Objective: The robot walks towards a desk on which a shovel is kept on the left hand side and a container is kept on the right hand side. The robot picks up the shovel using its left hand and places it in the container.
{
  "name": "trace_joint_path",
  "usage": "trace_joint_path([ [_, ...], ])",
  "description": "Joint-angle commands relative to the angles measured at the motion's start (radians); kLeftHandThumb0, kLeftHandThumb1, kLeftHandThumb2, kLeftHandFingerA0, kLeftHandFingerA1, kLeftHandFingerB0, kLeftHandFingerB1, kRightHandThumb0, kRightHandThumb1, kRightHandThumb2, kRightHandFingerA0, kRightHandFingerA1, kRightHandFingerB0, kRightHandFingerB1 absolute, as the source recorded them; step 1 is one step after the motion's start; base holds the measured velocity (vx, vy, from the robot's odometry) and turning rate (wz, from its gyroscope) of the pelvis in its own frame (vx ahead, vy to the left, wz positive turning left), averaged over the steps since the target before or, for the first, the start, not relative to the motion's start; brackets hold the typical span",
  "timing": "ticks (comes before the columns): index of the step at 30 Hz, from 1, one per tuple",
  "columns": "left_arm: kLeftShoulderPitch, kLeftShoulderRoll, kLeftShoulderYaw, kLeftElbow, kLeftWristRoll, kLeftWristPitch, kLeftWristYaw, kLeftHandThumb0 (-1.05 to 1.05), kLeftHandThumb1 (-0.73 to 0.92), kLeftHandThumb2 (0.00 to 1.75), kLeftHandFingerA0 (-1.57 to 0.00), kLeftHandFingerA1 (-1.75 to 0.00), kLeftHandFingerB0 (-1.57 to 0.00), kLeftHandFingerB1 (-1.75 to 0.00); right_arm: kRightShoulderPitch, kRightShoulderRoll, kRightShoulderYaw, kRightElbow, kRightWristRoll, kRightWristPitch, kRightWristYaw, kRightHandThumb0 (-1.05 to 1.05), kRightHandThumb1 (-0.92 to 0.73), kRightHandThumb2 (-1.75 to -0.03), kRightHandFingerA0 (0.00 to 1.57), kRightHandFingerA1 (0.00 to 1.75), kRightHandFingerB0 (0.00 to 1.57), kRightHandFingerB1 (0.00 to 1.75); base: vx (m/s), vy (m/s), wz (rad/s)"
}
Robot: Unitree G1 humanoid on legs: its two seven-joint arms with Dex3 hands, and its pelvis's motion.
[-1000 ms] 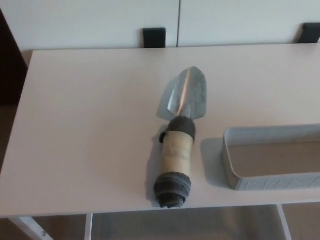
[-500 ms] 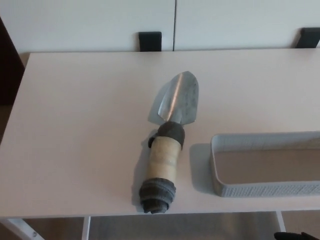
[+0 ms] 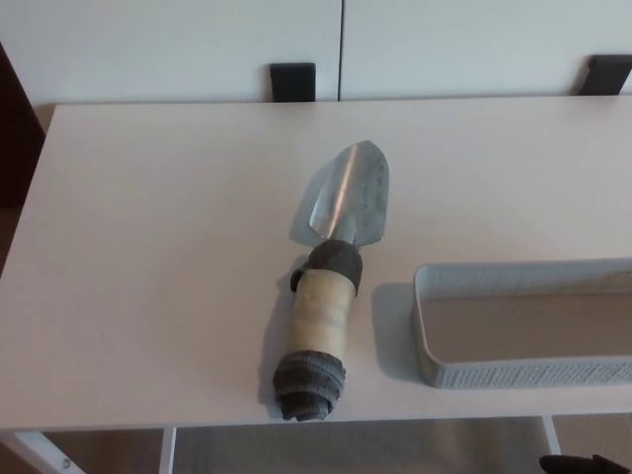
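Observation:
A garden shovel lies on the white desk near its front edge. Its metal blade points away from me, and its pale handle ends in a dark grip toward me. To its right sits a grey rectangular container, empty, cut off by the picture's right edge. A gap of bare desk separates the two. A black tip of my right hand shows at the bottom right corner, below the desk edge. My left hand is out of the picture.
Behind the desk a white panelled wall carries two black brackets. A dark piece of furniture stands at the far left. Under the desk's front edge the white legs and the floor show.
The whole picture has shifted: my camera moved, so shovel and container sit further left in frame. A bit of my right hand has appeared at the bottom right.

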Motion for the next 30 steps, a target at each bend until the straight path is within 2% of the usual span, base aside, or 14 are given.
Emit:
trace_joint_path([
  [1,0.018,0.537,0.526,-0.760,-0.956,-0.065,-0.437,-0.66,0.70,0.61,-0.54,-0.50,-0.45,-0.43,-0.015,-0.016,-0.004,-0.010,-0.004,0.032,0.004,-0.22,-0.62,-0.57,0.62,0.65,0.36,0.50,0.00,0.000,0.00],
  [4,-0.047,0.528,0.629,-0.760,-1.024,-0.172,-0.395,-0.99,0.84,0.65,-0.60,-0.64,-0.44,-0.49,-0.029,-0.022,-0.002,0.026,-0.011,0.013,0.005,-0.22,-0.63,-0.56,0.64,0.64,0.38,0.49,0.00,0.000,0.00],
  [5,-0.011,0.524,0.670,-0.760,-1.023,-0.229,-0.354,-0.76,0.56,0.99,-0.70,-0.77,-0.58,-0.68,-0.043,-0.023,-0.001,0.037,-0.014,0.013,0.004,-0.22,-0.63,-0.56,0.64,0.64,0.39,0.49,0.00,0.000,0.00],
  [6,0.026,0.541,0.708,-0.760,-1.063,-0.226,-0.340,-0.76,0.56,0.99,-0.70,-0.77,-0.58,-0.68,-0.055,-0.023,0.000,0.039,-0.015,0.019,0.002,-0.22,-0.63,-0.56,0.64,0.64,0.39,0.49,0.00,0.000,0.00],
  [7,0.030,0.577,0.818,-0.760,-1.204,-0.112,-0.376,-0.70,0.77,0.63,-0.71,-0.79,-0.63,-0.66,-0.057,-0.022,0.003,0.030,-0.018,0.030,-0.004,-0.21,-0.63,-0.56,0.64,0.64,0.39,0.49,0.00,0.000,0.00],
  [17,-0.025,0.573,0.791,-0.760,-1.269,-0.126,-0.355,-0.66,0.77,0.62,-0.75,-0.78,-0.64,-0.68,-0.049,-0.024,0.001,0.029,-0.016,0.031,-0.003,-0.20,-0.63,-0.56,0.63,0.63,0.39,0.49,0.00,0.000,0.00],
  [18,-0.487,0.733,0.613,-0.652,-1.201,0.074,-0.075,-0.69,0.69,0.61,-0.42,-0.59,-0.29,-0.44,-0.040,-0.026,0.003,0.038,-0.016,0.015,0.003,-0.22,-0.63,-0.58,0.61,0.62,0.38,0.49,0.00,0.000,0.00],
  [20,-0.926,0.495,0.319,-0.632,-0.760,0.292,0.186,-0.49,0.61,0.58,-0.43,-0.60,-0.37,-0.45,-0.035,-0.026,0.004,0.038,-0.019,0.021,-0.002,-0.21,-0.62,-0.58,0.62,0.62,0.38,0.48,-0.01,-0.001,0.06],
  [22,-1.037,0.307,0.156,-0.636,-0.363,0.463,0.175,-0.58,0.48,0.81,-0.34,-0.63,-0.26,-0.53,-0.039,-0.025,0.007,0.041,-0.024,0.014,-0.005,-0.22,-0.62,-0.56,0.64,0.64,0.40,0.50,0.00,0.000,0.00],
  [24,-1.075,0.225,0.040,-0.605,-0.153,0.537,0.151,-0.61,0.57,0.57,-0.26,-0.57,-0.22,-0.39,-0.049,-0.026,0.011,0.043,-0.029,0.016,-0.007,-0.24,-0.62,-0.56,0.65,0.65,0.40,0.50,0.00,0.000,0.00],
  [25,-1.089,0.162,-0.042,-0.578,-0.039,0.576,0.150,-0.33,0.30,0.90,-0.14,-0.57,-0.08,-0.53,-0.043,-0.026,0.015,0.035,-0.036,0.024,-0.013,-0.23,-0.62,-0.58,0.64,0.64,0.39,0.49,0.00,0.000,0.00],
  [26,-1.098,0.120,-0.101,-0.550,0.048,0.590,0.143,-0.68,0.52,0.56,-0.20,-0.56,-0.15,-0.38,-0.035,-0.025,0.017,0.028,-0.039,0.027,-0.015,-0.23,-0.63,-0.56,0.65,0.64,0.41,0.49,0.00,0.000,0.00],
  [29,-1.125,-0.014,-0.254,-0.428,0.269,0.614,0.149,-0.68,0.43,0.58,-0.07,-0.48,-0.10,-0.34,-0.031,-0.024,0.021,0.014,-0.041,0.024,-0.014,-0.21,-0.63,-0.56,0.66,0.65,0.41,0.50,0.00,0.000,0.00],
  [30,-1.133,-0.076,-0.317,-0.350,0.382,0.611,0.163,-0.59,0.35,0.77,-0.02,-0.43,-0.03,-0.32,-0.033,-0.026,0.023,0.009,-0.041,0.023,-0.012,-0.21,-0.64,-0.56,0.65,0.65,0.41,0.50,0.00,0.000,0.00],
])
